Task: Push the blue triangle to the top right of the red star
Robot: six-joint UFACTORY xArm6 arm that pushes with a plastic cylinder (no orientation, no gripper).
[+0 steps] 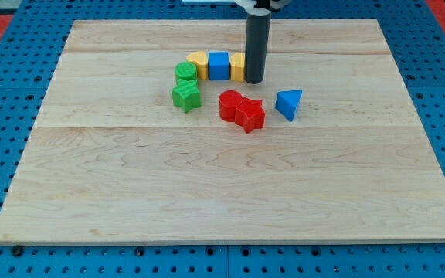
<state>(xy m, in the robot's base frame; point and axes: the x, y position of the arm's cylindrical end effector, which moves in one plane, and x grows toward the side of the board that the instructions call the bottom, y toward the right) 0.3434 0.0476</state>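
Observation:
The blue triangle [288, 103] lies on the wooden board, right of the red star [250, 116] and about level with it, a small gap apart. The red star touches a red round block [229, 104] on its upper left. My tip [254, 81] stands above the red star, up and left of the blue triangle, right against a yellow block [238, 66] that it partly hides. It touches neither the triangle nor the star.
A blue cube [219, 66] and a second yellow block [198, 62] sit in a row left of my tip. A green round block [185, 73] and a green star [186, 96] lie below them. The board [222, 177] rests on a blue pegboard.

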